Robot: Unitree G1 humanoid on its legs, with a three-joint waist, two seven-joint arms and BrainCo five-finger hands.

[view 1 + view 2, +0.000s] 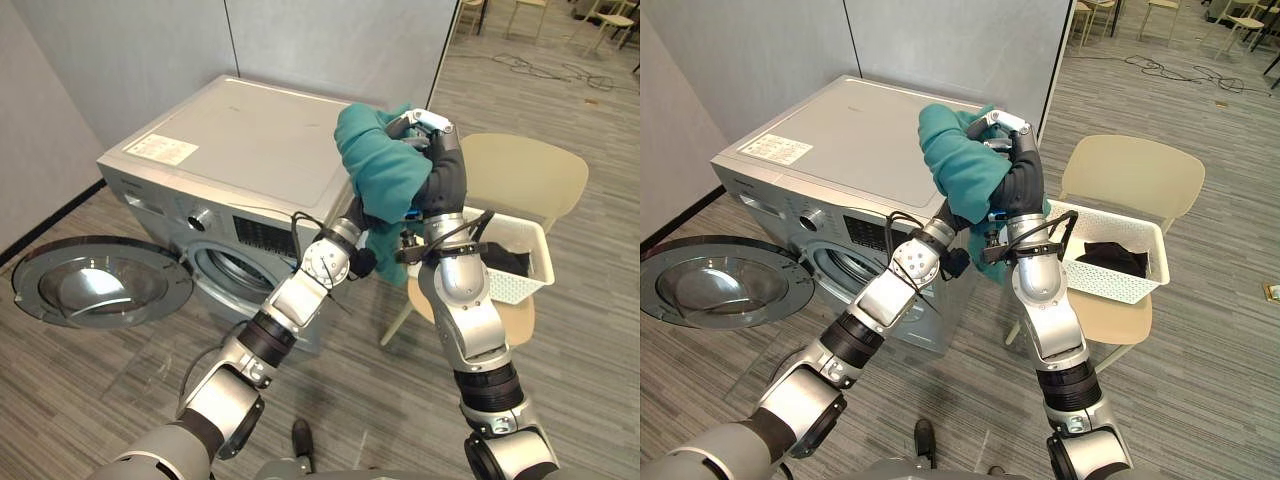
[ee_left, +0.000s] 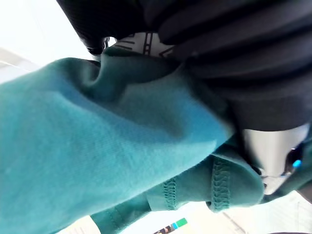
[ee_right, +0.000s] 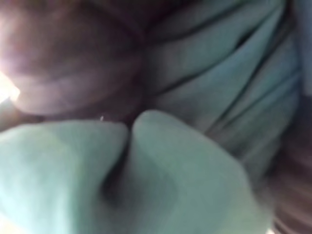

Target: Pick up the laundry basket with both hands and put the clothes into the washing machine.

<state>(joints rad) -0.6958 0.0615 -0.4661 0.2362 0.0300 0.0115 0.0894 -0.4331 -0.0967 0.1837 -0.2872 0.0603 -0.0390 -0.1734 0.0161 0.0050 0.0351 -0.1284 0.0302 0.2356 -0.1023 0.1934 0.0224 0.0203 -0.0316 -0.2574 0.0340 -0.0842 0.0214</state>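
While aloft, teal garment (image 1: pixel 385 175) before washer (image 1: pixel 240 140), basket (image 1: pixel 515 285) beside.

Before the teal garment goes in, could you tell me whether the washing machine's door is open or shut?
Open: the round door is swung wide to the side, leaving the drum opening exposed.

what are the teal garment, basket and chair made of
The teal garment looks like a soft matte knit, maybe fleece or jersey: thick folds, stitched hems. The basket seems white plastic, by its moulded lattice wall. The chair is a smooth beige shell, likely moulded plastic.
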